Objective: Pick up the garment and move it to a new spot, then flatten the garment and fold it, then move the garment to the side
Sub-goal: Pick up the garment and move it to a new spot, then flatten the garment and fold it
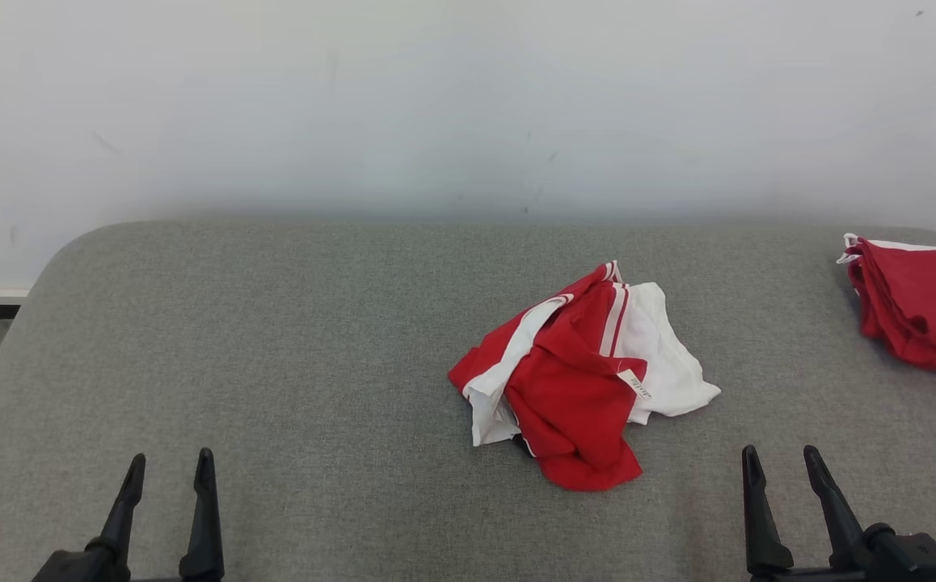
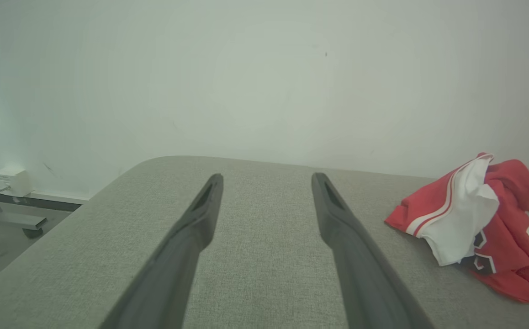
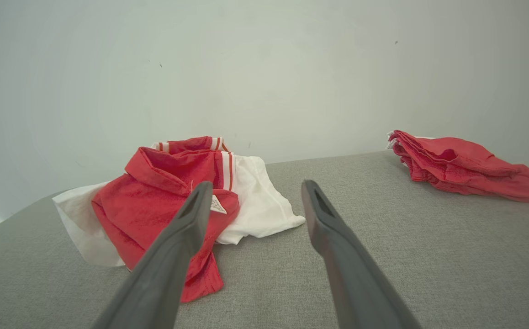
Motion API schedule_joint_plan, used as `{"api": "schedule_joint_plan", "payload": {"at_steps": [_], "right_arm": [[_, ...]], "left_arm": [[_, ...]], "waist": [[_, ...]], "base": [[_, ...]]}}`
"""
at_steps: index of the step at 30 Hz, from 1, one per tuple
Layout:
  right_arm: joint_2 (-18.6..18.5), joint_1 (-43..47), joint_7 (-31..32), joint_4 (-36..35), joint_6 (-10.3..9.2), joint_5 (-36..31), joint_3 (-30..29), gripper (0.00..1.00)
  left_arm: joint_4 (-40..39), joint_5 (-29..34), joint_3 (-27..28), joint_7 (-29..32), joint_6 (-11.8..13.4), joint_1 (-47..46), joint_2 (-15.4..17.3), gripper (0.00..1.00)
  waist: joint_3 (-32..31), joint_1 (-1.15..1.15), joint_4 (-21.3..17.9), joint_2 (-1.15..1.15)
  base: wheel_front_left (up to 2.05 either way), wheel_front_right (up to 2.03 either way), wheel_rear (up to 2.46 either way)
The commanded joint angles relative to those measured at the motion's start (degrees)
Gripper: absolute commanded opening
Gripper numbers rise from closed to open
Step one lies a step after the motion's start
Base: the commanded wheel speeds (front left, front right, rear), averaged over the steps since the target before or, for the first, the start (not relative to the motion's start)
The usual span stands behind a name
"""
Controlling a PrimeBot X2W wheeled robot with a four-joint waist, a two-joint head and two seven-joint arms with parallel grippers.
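Left gripper (image 1: pixel 172 457) low at near left, fingers spread, holding nothing, over bare grey upholstered surface (image 1: pixel 274 347). Crumpled red-and-white garment (image 1: pixel 573 388) heaped right of centre, small white tag showing, untouched. Right gripper (image 1: pixel 780 451) near its right side, fingers apart, empty. Stack of red garments (image 1: pixel 921 311) at far right edge, well apart.

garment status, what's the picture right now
Both open, empty: left tool, right tool. Red-white garment crumpled on grey surface, untouched. Far right, red pile, not in the way.
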Motion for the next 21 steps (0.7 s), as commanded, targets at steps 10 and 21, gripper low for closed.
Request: {"api": "schedule_joint_plan", "payload": {"at_steps": [10,21], "right_arm": [[0.0,0.2,-0.3,0.6,-0.12,0.6,0.0,1.00],[0.0,0.2,-0.3,0.9,-0.12,0.7,0.0,1.00]], "left_arm": [[0.3,2.0,2.1,-0.2,-1.4,1.6,-2.3,1.00],[0.9,3.4,3.9,-0.2,-2.7,1.9,-3.7,1.00]], "waist": [[0.3,0.00,-0.3,0.00],[0.5,0.00,-0.3,0.00]], "base": [[0.00,0.00,0.00],[0.00,0.00,0.00]]}}
